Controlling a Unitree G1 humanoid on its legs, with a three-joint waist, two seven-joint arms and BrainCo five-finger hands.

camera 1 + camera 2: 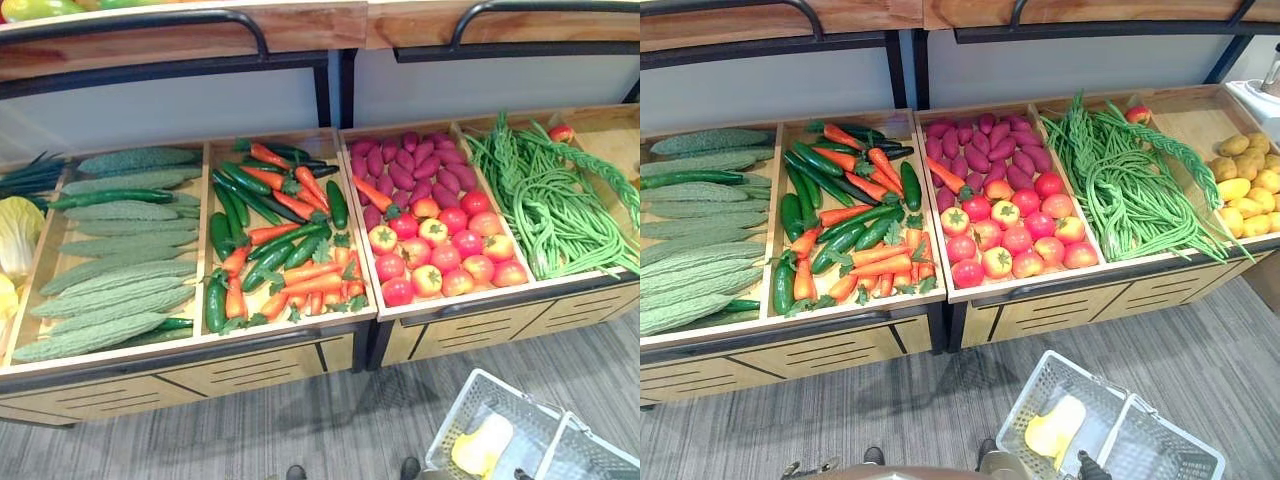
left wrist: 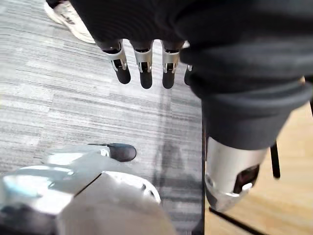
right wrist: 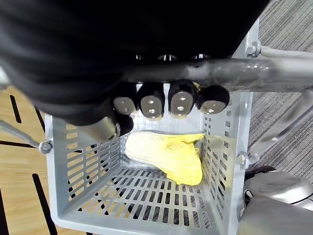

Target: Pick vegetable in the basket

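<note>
A grey wire basket (image 1: 455,420) hangs low at the right over the floor, in front of the stall. Inside it lies one pale yellow leafy vegetable (image 1: 482,445), seen close up (image 3: 166,152) on the basket's slotted floor (image 3: 146,200). My right hand (image 3: 166,100) is shut on the basket's metal handle (image 3: 274,73), fingers curled over the bar. My left hand (image 2: 145,63) hangs over the carpet with straight fingers and holds nothing.
Wooden bins hold bitter gourds (image 1: 120,270), cucumbers and carrots (image 1: 280,240), purple sweet potatoes (image 1: 410,165), tomatoes (image 1: 445,250), long beans (image 1: 560,200) and potatoes (image 1: 1250,180). A cabbage (image 1: 18,235) sits far left. A person's shoe (image 2: 68,19) stands on the grey carpet.
</note>
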